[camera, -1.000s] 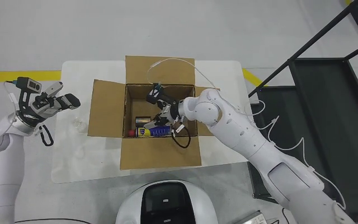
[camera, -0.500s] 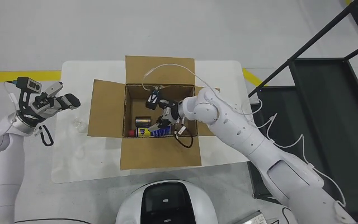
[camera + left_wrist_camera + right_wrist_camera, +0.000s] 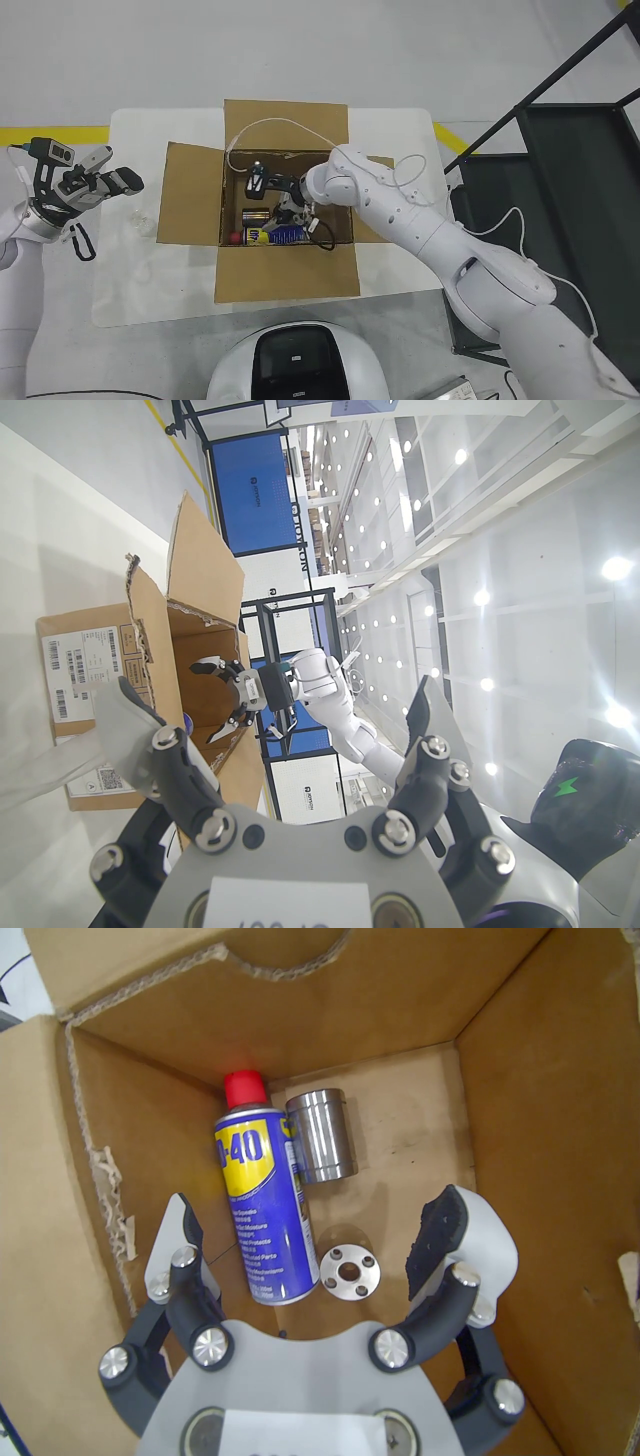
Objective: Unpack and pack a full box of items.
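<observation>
An open cardboard box stands in the middle of the white table. On its floor lie a blue and yellow spray can with a red cap, a steel cylinder beside it, and a small round flange with holes. My right gripper hangs open inside the box, just above the can and the flange, holding nothing. From above, the can lies along the box's near wall under the right gripper. My left gripper is open at the table's left edge, apart from the box.
A clear plastic wrapper lies on the table between the left gripper and the box's left flap. A white cable loops over the box's far flap. A dark metal rack stands to the right of the table.
The right arm has swung its wrist to the left inside the box, bringing the open gripper over the spray can. The left arm has not moved.
</observation>
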`<action>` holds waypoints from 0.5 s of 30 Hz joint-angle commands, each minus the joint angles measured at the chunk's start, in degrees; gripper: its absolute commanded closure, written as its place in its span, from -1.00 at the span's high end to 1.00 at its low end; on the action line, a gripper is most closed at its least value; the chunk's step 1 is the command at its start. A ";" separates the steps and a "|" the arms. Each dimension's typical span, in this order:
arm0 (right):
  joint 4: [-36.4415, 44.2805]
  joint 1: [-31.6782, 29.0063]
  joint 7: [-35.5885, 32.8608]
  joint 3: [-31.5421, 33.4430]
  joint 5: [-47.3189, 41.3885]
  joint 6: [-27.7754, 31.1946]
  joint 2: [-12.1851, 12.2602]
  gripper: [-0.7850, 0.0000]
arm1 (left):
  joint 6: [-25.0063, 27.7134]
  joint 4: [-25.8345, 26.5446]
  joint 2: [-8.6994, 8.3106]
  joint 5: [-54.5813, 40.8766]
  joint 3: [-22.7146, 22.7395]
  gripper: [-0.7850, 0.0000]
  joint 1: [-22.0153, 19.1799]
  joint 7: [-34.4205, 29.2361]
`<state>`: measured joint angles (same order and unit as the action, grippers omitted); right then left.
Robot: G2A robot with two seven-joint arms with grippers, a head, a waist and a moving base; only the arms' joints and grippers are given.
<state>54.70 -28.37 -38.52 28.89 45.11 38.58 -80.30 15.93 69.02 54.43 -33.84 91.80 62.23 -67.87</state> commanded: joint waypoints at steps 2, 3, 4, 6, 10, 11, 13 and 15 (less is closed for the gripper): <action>0.08 -0.03 -0.20 0.03 -0.02 0.01 0.04 1.00 | 0.00 0.00 0.00 0.00 0.00 1.00 0.00 0.00; 0.08 -0.03 -0.20 0.03 -0.02 0.01 0.04 1.00 | 0.00 0.00 0.00 0.00 0.00 1.00 0.00 0.00; 0.08 -0.03 -0.20 0.03 -0.02 0.01 0.04 1.00 | 0.00 0.00 0.00 0.00 0.00 1.00 0.00 0.00; 0.08 -0.03 -0.20 0.03 -0.02 0.01 0.04 1.00 | 0.00 0.00 0.00 0.00 0.00 1.00 0.00 0.00; 0.08 -0.03 -0.20 0.03 -0.02 0.01 0.04 1.00 | 0.00 0.00 0.00 0.00 0.00 1.00 0.00 0.00; 0.08 -0.03 -0.20 0.03 -0.02 0.01 0.04 1.00 | 0.00 0.00 0.00 0.00 0.00 1.00 0.00 0.00; 0.30 -0.82 0.76 0.26 -0.08 -0.54 0.10 1.00 | 0.00 0.00 0.00 0.00 0.00 1.00 0.00 0.00; 0.55 -0.84 1.04 0.61 0.47 -0.59 0.15 1.00 | 0.00 0.00 0.00 0.00 0.00 1.00 0.00 0.00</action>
<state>55.16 -29.26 -37.59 29.34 45.35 38.01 -80.16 15.93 69.02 54.43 -33.84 91.80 62.23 -67.87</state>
